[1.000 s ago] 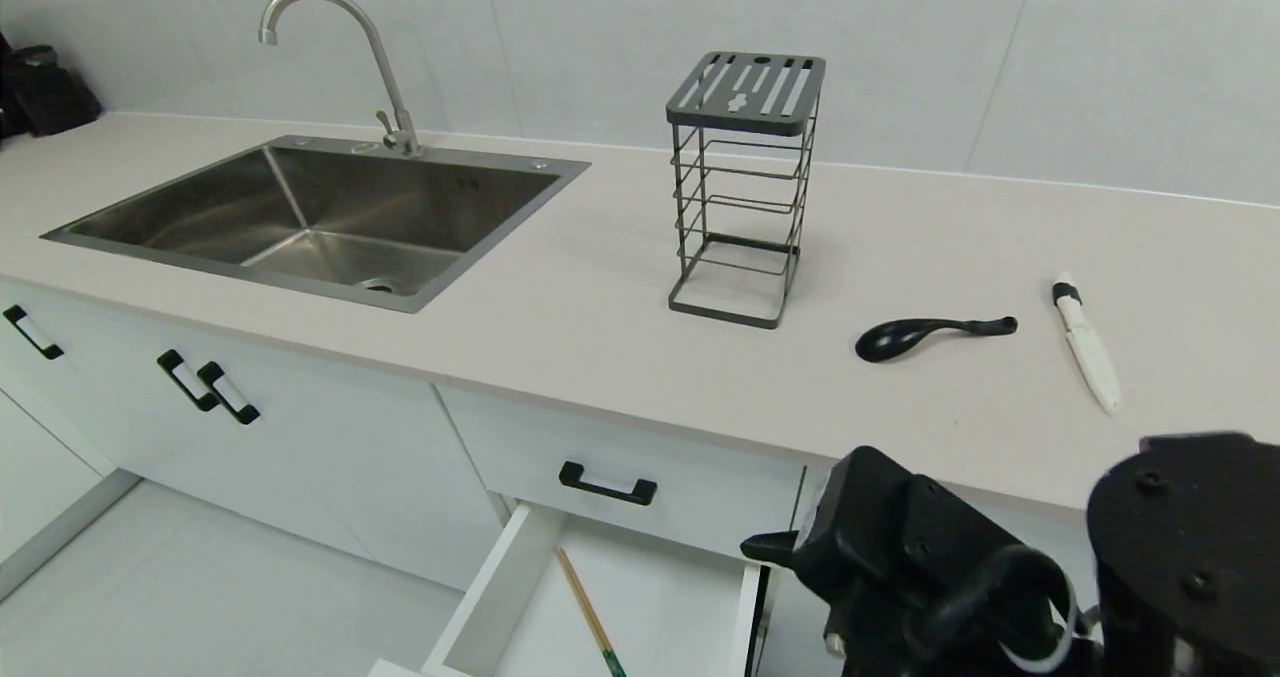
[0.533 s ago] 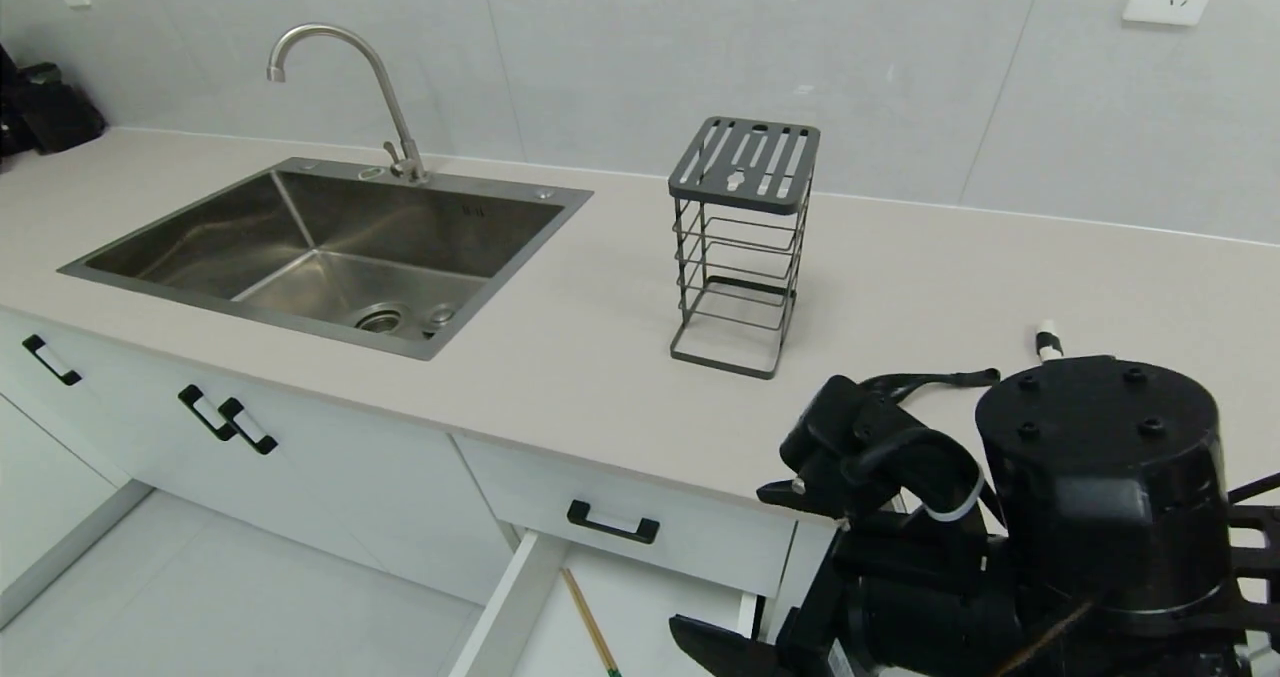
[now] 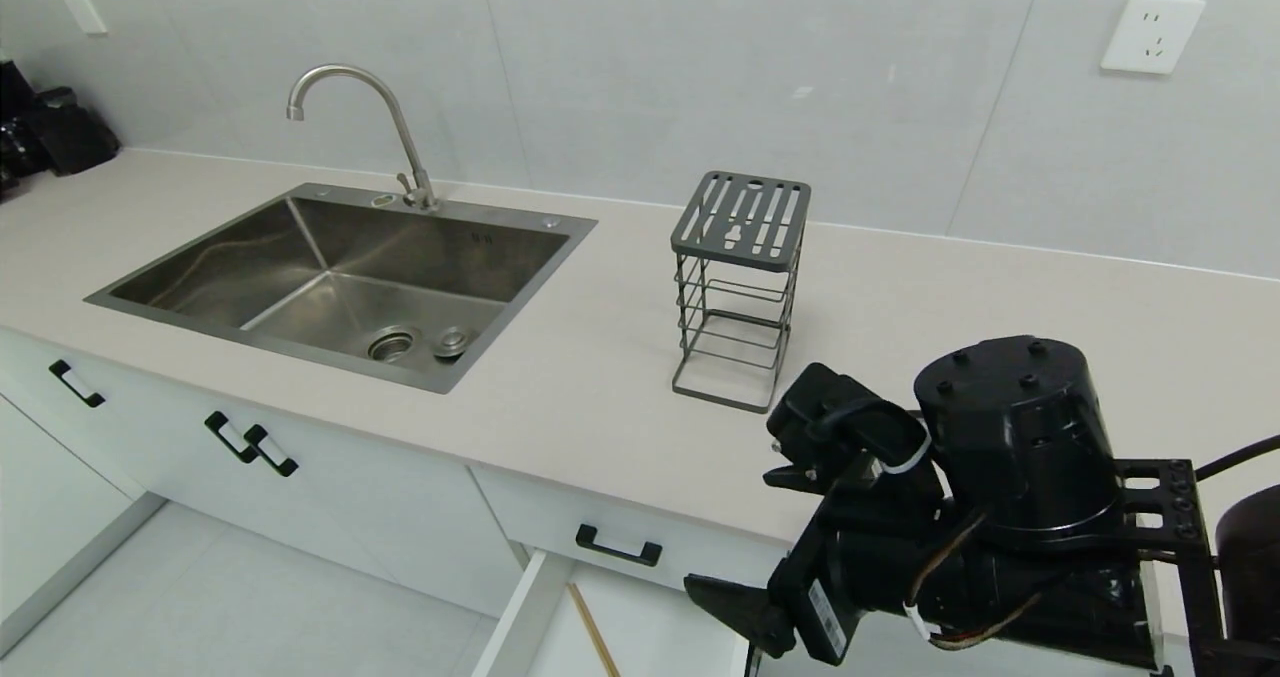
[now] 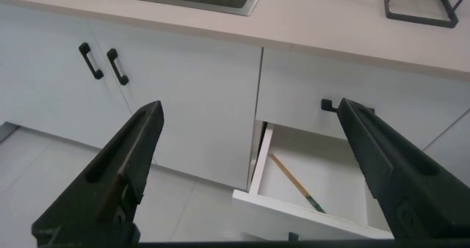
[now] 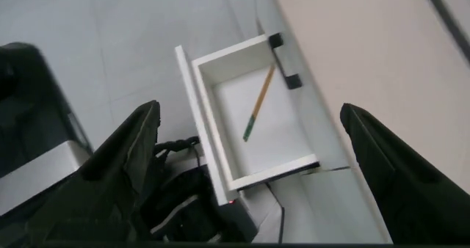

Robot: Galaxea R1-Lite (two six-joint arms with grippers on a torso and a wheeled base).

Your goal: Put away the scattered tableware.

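Nearest: the right gripper (image 5: 250, 108) is hanging over the open drawer (image 5: 202, 130), fingers spread wide and empty. The left gripper (image 4: 248, 108) is held above counter height in front of the cabinets, also splayed wide and carrying nothing, and is facing the same drawer.

One chopstick (image 5: 258, 105), wooden with a green tip, is lying loose and diagonal on the drawer floor. I can't tell if its ends are touching the walls. The drawer is sticking out just below a closed drawer front with a black handle (image 3: 618, 547).

In the head view the right arm (image 3: 1010, 457) is bulking across the near right. It is covering the counter (image 3: 600, 377) to the right of the wire rack (image 3: 735, 257), so that stretch is hidden.

The wire rack is standing upright mid-counter, slotted plate on top. The sink (image 3: 430, 247) is lying to its left, well apart, with the faucet (image 3: 420, 195) rising at its back rim. Black cabinet handles (image 3: 250, 444) are showing on the doors below the sink. Farthest back, a wall outlet (image 3: 1150, 34) is sitting high on the tiles at the right.
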